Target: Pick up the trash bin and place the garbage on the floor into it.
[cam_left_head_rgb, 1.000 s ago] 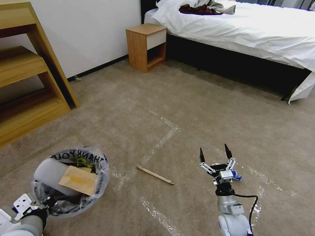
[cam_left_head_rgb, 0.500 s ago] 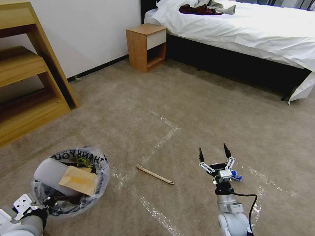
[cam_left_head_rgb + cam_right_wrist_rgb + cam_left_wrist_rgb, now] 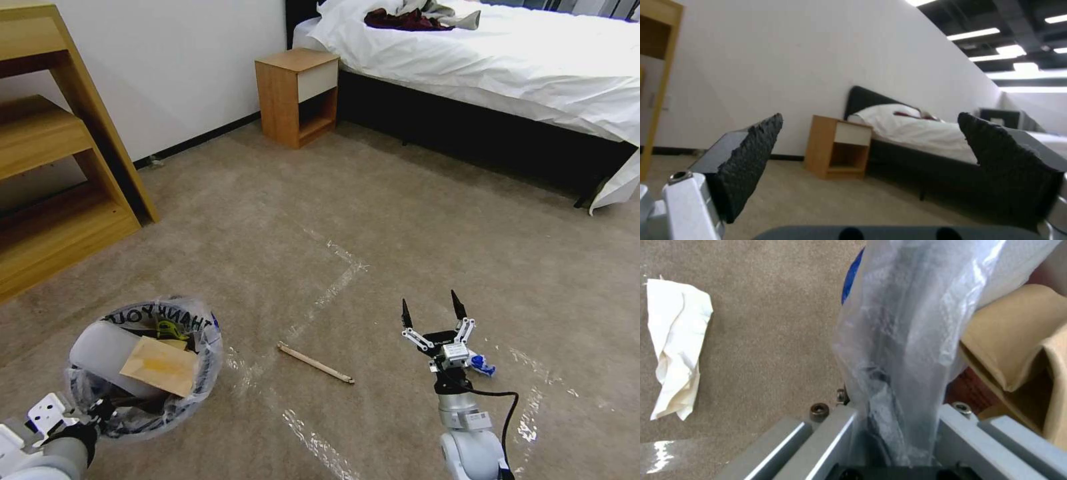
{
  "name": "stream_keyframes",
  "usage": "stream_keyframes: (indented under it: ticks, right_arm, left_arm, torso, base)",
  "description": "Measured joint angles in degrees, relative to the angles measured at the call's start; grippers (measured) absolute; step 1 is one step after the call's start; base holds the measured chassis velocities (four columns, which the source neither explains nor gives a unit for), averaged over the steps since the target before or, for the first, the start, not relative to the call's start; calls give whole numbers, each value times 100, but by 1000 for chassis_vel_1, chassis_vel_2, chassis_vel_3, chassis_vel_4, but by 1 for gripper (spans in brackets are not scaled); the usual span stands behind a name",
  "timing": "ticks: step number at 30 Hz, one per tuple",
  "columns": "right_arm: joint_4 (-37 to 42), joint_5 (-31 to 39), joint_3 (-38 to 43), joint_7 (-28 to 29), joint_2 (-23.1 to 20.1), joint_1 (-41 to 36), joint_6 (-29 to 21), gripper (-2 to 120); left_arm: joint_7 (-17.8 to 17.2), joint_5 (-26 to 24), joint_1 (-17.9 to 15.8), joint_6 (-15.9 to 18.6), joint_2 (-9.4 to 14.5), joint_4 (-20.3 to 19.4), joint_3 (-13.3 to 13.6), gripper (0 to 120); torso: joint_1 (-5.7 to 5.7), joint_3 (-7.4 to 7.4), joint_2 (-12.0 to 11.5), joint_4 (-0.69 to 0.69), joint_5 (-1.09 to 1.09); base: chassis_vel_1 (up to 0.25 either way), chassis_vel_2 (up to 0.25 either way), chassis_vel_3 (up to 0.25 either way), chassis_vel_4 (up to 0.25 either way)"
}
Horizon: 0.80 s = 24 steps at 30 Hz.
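Trash bin (image 3: 143, 363): near left of the scene, lined with a clear bag printed "THANK YOU"; holds a brown cardboard scrap (image 3: 160, 365) and a pale rounded white piece (image 3: 100, 353). Left gripper (image 3: 889, 426): at the bin's near rim, jaws clamped on the bag plastic, seen close in the left wrist view.

Right gripper (image 3: 430, 312): near right, held above the floor (image 3: 400, 213), jaws spread wide and pointing toward the far side of the room, nothing between them.

Garbage on the floor: thin wooden stick (image 3: 315, 363), lying flat between the bin and the right gripper, beside a tape line; white-blue wad (image 3: 481, 364), just right of the right gripper's wrist; crumpled white paper (image 3: 673, 350), on the carpet beside the bin in the left wrist view.

Floor: beige carpet crossed by shiny tape lines.

Surroundings: wooden shelf unit (image 3: 60, 147) at far left; small wooden nightstand (image 3: 297, 95) against the wall; bed (image 3: 500, 60) with white sheets at far right, dark red cloth (image 3: 400, 19) on it
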Motion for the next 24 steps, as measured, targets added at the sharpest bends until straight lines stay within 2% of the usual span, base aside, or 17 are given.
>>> stream_keyframes:
  ticks: [5, 6, 9, 10, 13, 14, 17, 18, 20, 21, 24]
  right_arm:
    - [-95, 113, -167, -267, -410, 298, -28, 100]
    - [-127, 167, -256, -356, -589, 423, -69, 100]
    - [-193, 531, -585, -583, -1545, 910, -403, 100]
    - [-193, 531, -585, -583, -1545, 910, -403, 100]
    - [-292, 968, -927, -1011, -2385, 1435, -739, 100]
    - [-292, 968, -927, -1011, -2385, 1435, -739, 100]
    - [-351, 1723, -1209, -1910, -2867, 1723, -1012, 100]
    - [-351, 1723, -1209, -1910, -2867, 1723, -1012, 100]
    - [-555, 2504, -1645, -3049, -3198, 2055, -1310, 100]
    - [-658, 2604, -1816, -3346, -3279, 2205, -1429, 100]
    - [-835, 2661, -2077, -3604, -3327, 2425, -1466, 100]
  left_arm:
    - [0, -2, 21, 0, 27, -17, -7, 0]
    - [0, -3, 24, 0, 34, -22, -9, 0]
    - [-11, -6, 18, -1, 64, -24, -20, 0]
    - [-11, -6, 18, -1, 64, -24, -20, 0]
    - [-23, -54, -51, -5, 121, 7, -26, 0]
    - [-23, -54, -51, -5, 121, 7, -26, 0]
    - [-56, -121, -166, -7, 263, 104, 60, 0]
    - [-56, -121, -166, -7, 263, 104, 60, 0]
    - [-64, -149, -187, -7, 367, 178, 92, 0]
    - [-67, -165, -187, -7, 404, 196, 92, 0]
    - [-71, -196, -205, -7, 462, 219, 96, 0]
  torso:
    - [0, 0, 0, 0, 0]
    - [0, 0, 0, 1, 1]
    - [0, 0, 0, 1, 1]
    - [0, 0, 0, 1, 1]
    - [0, -1, 0, 2, 2]
    - [0, -1, 0, 2, 2]
    - [0, -1, 0, 1, -1]
    - [0, -1, 0, 1, -1]
    - [0, -1, 0, -1, 1]
    - [0, 0, 0, 1, 1]
    - [0, 0, 0, 1, -2]
  base:
    - [0, 0, 0, 0]
    - [0, 0, 0, 0]
    - [0, 0, 0, 0]
    - [0, 0, 0, 0]
    - [0, 0, 0, 0]
    - [0, 0, 0, 0]
    - [0, 0, 0, 0]
    - [0, 0, 0, 0]
    - [0, 0, 0, 0]
    - [0, 0, 0, 0]
    - [0, 0, 0, 0]
